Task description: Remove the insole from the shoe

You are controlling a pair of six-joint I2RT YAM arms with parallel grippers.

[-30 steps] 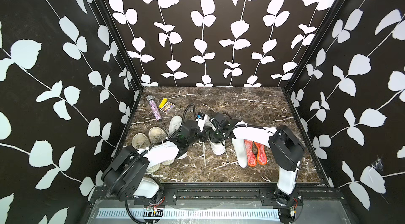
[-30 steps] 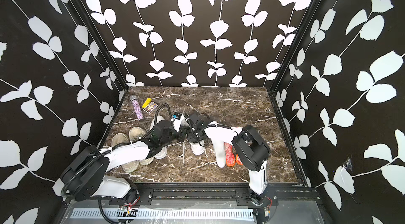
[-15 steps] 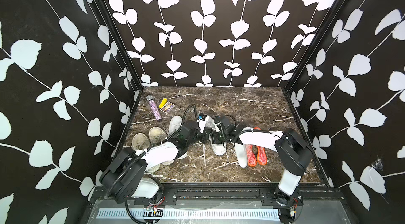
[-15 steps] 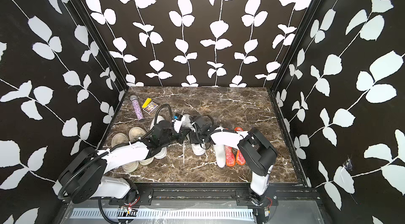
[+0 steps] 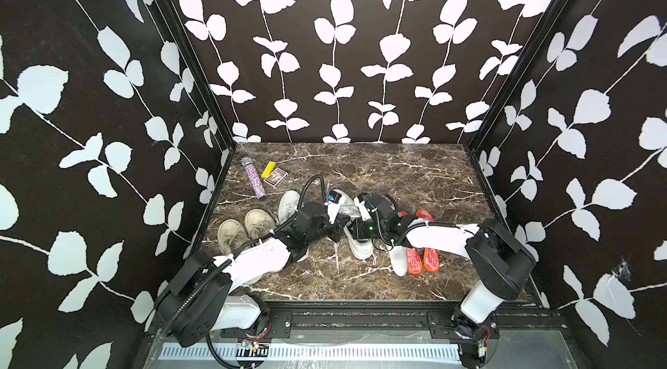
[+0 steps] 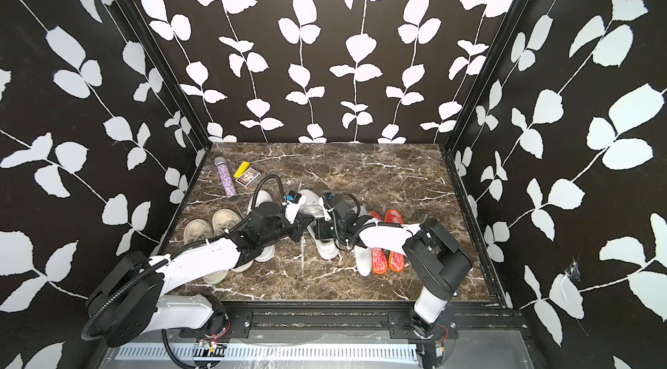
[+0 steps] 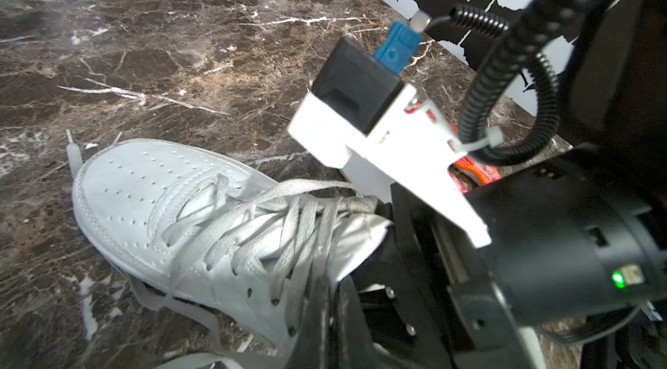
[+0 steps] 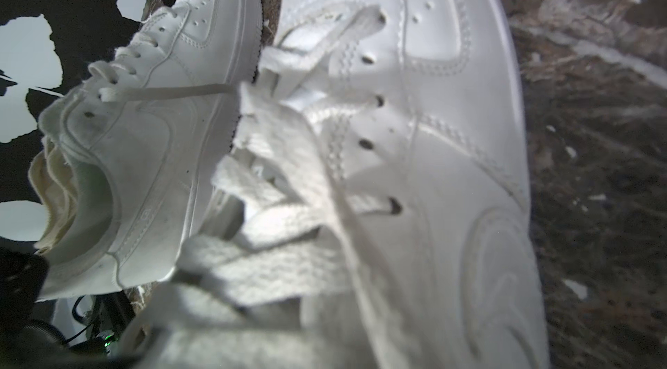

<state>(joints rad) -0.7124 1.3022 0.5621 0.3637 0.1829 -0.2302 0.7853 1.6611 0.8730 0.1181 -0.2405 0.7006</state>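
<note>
Left gripper (image 5: pixel 337 233) and right gripper (image 5: pixel 355 232) both have jaws closed at the mouth of the white shoe (image 7: pixel 162 204), can't see on what; toe points away, so I'd guess the insole pulls out heel-ward.

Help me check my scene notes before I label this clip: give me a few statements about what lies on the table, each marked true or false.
1. Two orange insoles lie side by side on the marble table. True.
2. The glittery purple tube stands upright. False: it lies on its side near the back left corner.
3. The beige sneakers sit by the right wall. False: the pair sits by the left wall.
4. The white sneaker between the two arms has its laces threaded. True.
</note>
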